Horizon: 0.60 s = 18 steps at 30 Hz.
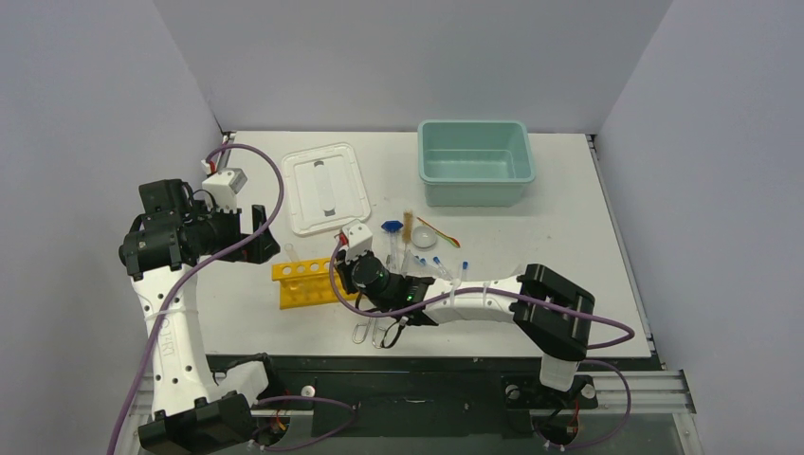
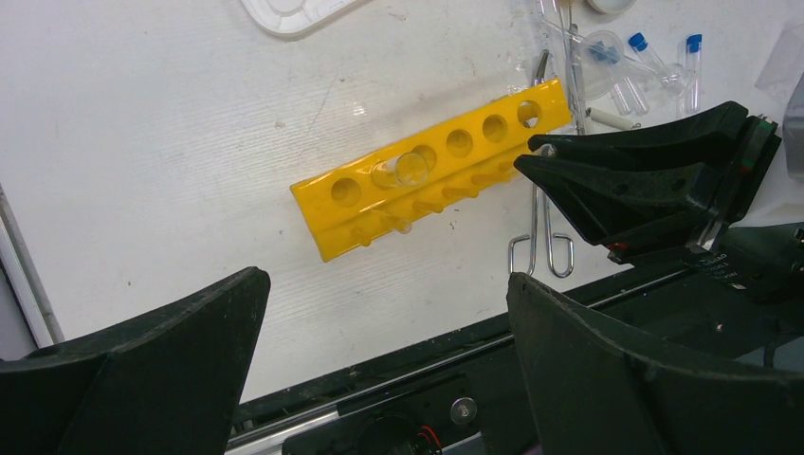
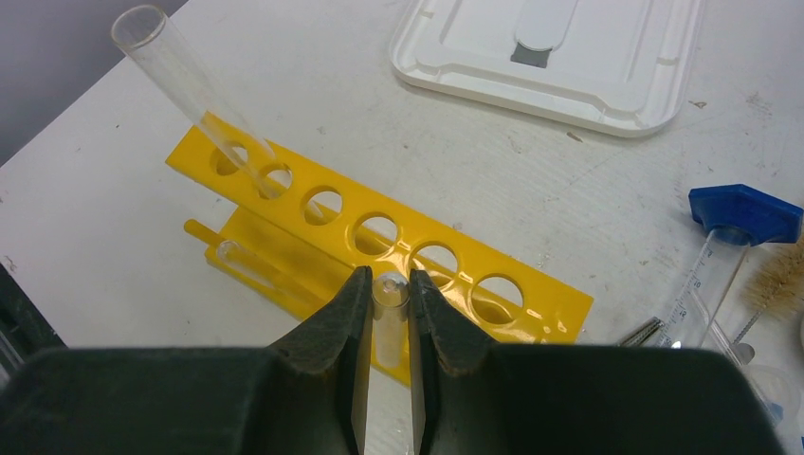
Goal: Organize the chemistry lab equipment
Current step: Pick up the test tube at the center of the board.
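The yellow holed rack (image 3: 379, 237) lies on the white table, with one clear glass tube (image 3: 190, 85) leaning in its second hole. Another tube (image 3: 248, 265) lies along the rack's lower shelf. My right gripper (image 3: 389, 277) is shut on a short clear glass tube (image 3: 387, 318), just over the rack's near edge (image 1: 301, 282). My left gripper (image 2: 389, 284) hangs wide open and holds nothing, above the table to the left of the rack (image 2: 431, 171). Metal tongs (image 2: 545, 251) lie by the front edge. Blue-capped vials (image 1: 441, 265), the brush (image 1: 408, 227) and the round dish (image 1: 424, 237) sit right of the rack.
A teal tub (image 1: 474, 161) stands at the back right. The white lid (image 1: 325, 187) lies behind the rack. A blue-topped clear piece (image 3: 744, 210) sits beside the brush (image 3: 782, 284). The table's black front rail runs along the front edge.
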### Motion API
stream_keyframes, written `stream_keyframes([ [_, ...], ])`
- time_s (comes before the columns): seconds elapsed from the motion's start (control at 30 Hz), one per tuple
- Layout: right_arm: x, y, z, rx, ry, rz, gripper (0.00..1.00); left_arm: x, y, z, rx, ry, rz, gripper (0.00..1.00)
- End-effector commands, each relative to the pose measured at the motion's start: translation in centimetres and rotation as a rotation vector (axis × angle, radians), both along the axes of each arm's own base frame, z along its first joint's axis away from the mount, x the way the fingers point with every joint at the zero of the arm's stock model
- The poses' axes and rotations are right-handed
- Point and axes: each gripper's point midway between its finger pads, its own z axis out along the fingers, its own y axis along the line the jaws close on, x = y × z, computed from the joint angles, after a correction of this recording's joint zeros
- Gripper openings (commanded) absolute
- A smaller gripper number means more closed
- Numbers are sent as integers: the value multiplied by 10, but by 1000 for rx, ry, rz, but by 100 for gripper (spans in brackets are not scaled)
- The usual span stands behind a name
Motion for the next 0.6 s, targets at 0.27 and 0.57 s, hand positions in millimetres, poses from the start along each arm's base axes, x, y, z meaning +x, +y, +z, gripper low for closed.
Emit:
stream_keyframes([
  [0.27, -6, 4, 8, 24, 5, 17, 0, -1, 1, 5, 10, -30, 2, 97],
  [0.57, -4, 5, -15, -29, 18, 7, 27, -1, 2, 5, 12, -26, -2, 97],
])
